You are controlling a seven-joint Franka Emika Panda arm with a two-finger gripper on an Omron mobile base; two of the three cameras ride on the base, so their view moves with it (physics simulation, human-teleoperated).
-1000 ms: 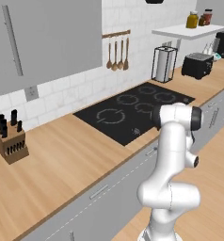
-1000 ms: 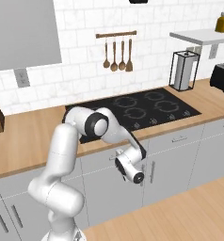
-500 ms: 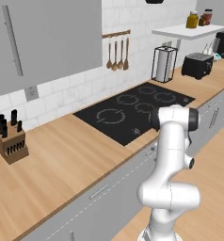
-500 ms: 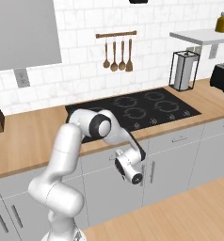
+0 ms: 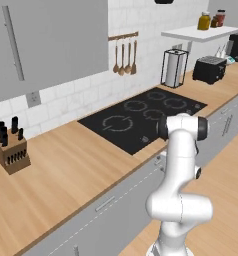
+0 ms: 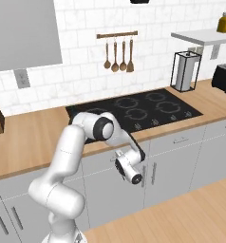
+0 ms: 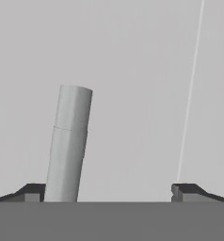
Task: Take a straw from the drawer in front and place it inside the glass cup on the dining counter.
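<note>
Handle (image 7: pixel 68 143) close before wide-apart jaws.

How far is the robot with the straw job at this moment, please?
Nothing looks finished yet. In hand: the gripper is open and close to a grey drawer front. The bar handle of that front is just inside one fingertip and is not gripped. The front looks shut. Left: pull it open, take the straw, and put it in the glass cup.
</note>
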